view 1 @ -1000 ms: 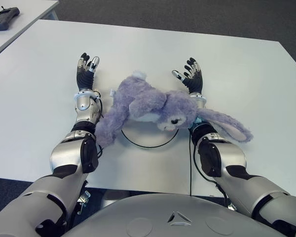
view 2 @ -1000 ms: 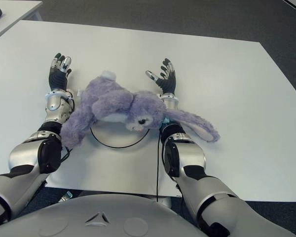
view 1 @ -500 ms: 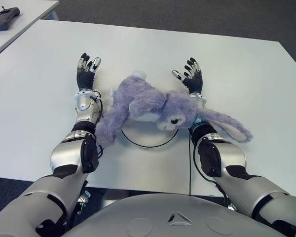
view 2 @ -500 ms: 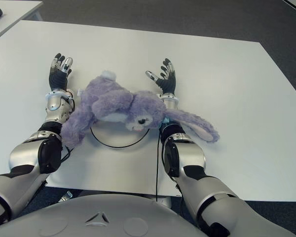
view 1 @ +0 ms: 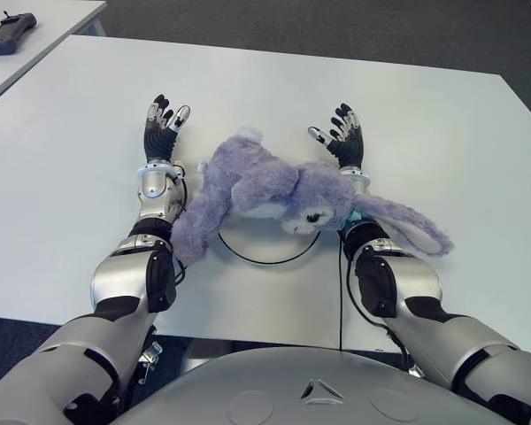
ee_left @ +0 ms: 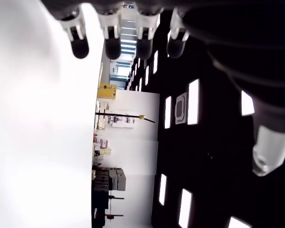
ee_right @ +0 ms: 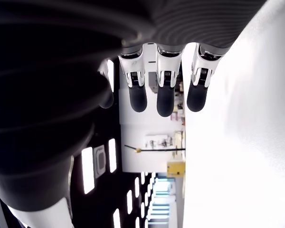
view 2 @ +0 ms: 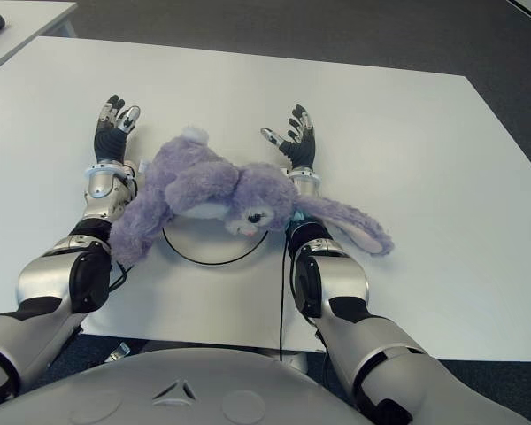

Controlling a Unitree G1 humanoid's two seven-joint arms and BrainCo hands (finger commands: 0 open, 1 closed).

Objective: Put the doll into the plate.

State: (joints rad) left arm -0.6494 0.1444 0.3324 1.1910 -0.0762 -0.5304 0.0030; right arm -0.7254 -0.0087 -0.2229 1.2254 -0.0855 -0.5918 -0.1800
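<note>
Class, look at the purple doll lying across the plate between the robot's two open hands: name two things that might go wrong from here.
1. The doll lies only partly over the plate; its long ear drapes over the right forearm, so moving that arm may drag the doll off.
2. The left hand and right hand are open beyond the doll, holding nothing, so neither could steady it.

On the table (view 1: 442, 115), the doll (view 1: 274, 190) lay across the plate's (view 1: 265, 255) far rim, between the left hand (view 1: 159, 133) and right hand (view 1: 343, 142).

A white table (view 1: 442, 115) stands on dark grey carpet (view 1: 336, 27), a second table (view 1: 35, 35) beside it.
</note>
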